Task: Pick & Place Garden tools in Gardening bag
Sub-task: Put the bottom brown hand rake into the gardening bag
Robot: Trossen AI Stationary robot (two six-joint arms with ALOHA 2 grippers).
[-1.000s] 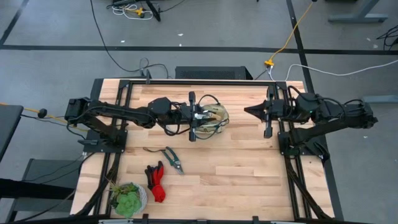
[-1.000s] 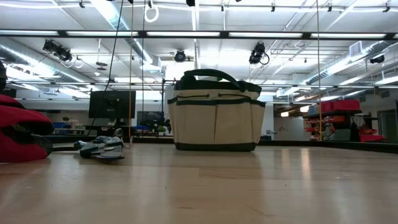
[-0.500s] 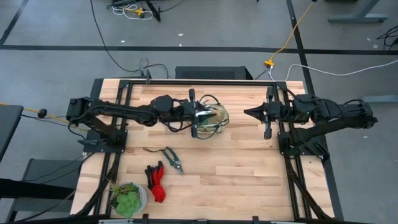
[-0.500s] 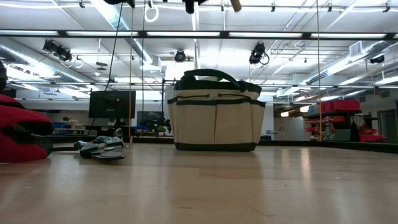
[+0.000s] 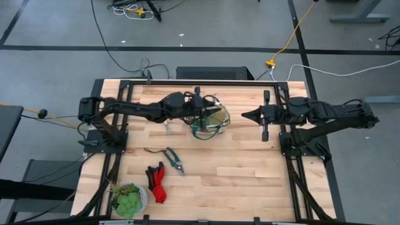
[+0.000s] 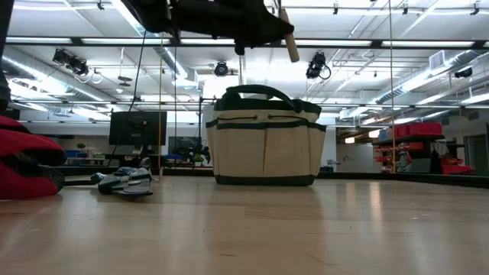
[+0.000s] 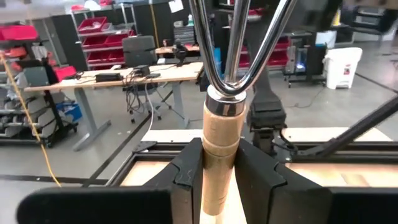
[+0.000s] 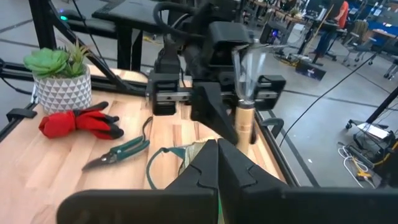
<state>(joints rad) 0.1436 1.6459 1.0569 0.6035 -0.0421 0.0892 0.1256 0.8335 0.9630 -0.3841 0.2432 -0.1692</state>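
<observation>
A wooden-handled hand fork [image 7: 222, 134] sits clamped in my left gripper [image 7: 219, 177], its pale handle pinched between the two dark fingers and its shiny metal tines rising away from the wrist. In the low view the handle's end [image 6: 290, 42] juts out at a slant from under the dark arm, held in the air above the gardening bag [image 6: 264, 141]. From overhead, my left arm stretches from its mount at the tabletop's left edge across to the bag [image 5: 211, 119], the left gripper [image 5: 199, 109] poised over the bag's left rim. Something metallic shows inside the bag's opening, though I cannot tell exactly what lies in it.

My right gripper [image 5: 245, 115] waits just to the right of the bag, level with it, its fingers [image 8: 230, 168] pressed together and holding nothing, the arm reaching in from the right mount.

The bag stands upright near the far middle of the tabletop [image 5: 244, 169], tan with dark green trim and looped handles raised. Nearer the front, the green-handled pruning shears [image 5: 173, 159] lie flat on the wood, well apart from the bag. Just beside them are the red-and-black gloves [image 5: 157, 182], and a leafy plant in a pale pot [image 5: 128, 199] stands at the front left corner.
</observation>
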